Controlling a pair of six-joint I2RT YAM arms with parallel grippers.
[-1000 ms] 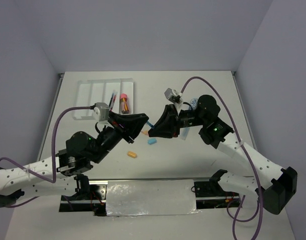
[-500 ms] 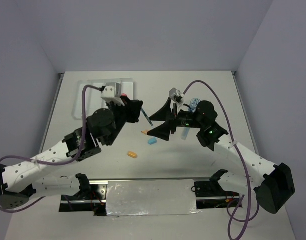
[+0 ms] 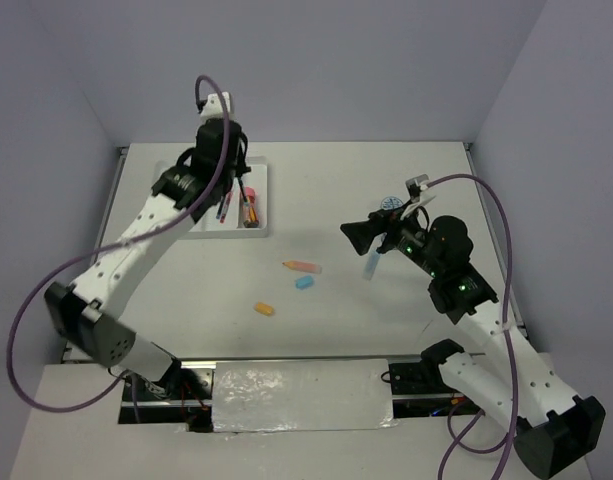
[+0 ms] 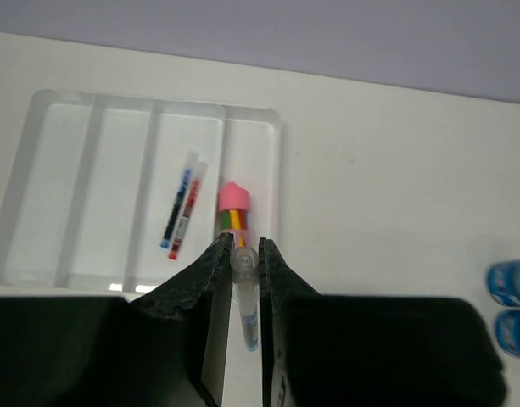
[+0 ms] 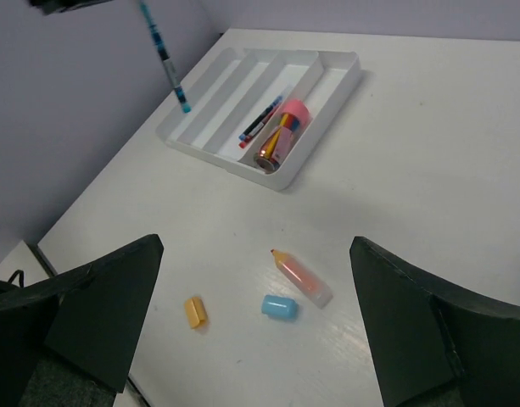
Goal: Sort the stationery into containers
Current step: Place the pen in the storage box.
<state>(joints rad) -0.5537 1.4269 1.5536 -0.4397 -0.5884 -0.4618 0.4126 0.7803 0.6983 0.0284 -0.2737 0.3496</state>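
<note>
The left claw (image 4: 243,248) is closed narrow on a slim clear pen (image 4: 248,314) with a blue tip, held above the white moulded plastic tray (image 4: 115,195); two thin pens (image 4: 181,208) lie in its third channel, and a pink-capped piece (image 4: 233,208) in the fourth; on the smooth tabletop (image 5: 463,153) lie a blocky orange eraser (image 5: 195,311) and a rounded light-blue eraser (image 5: 281,306); the right claw (image 5: 256,254) stands wide apart and holds nothing.

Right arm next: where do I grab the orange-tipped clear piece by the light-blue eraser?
Take the orange-tipped piece at mid-body, straight down from above, fingers across its narrow width: it lies flat, long and slim. The light-blue eraser sits close beside it but apart, so one finger probably must drop into that gap.
</note>
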